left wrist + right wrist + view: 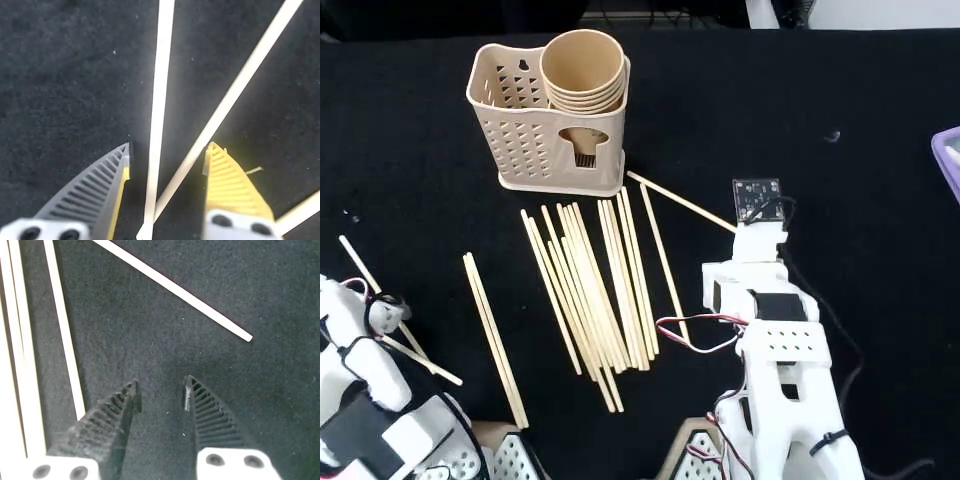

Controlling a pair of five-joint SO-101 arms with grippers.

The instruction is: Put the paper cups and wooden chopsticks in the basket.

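Observation:
A beige basket (520, 135) stands at the back left with a stack of paper cups (583, 65) inside it. Wooden chopsticks (590, 290) lie in a loose bunch on the black cloth in front of it. A pair (495, 340) lies further left. My left gripper (166, 152) is open low over the cloth, with two crossing chopsticks (157, 110) between its fingers. My right gripper (161, 390) is open over bare cloth. The end of a single chopstick (172, 290) lies just ahead of it, and another chopstick (62, 330) runs beside one finger.
The left arm (370, 385) sits at the front left corner, the right arm (770, 330) at the front right of the bunch. A purple container (948, 160) pokes in at the right edge. Bare black cloth spreads to the right of the basket.

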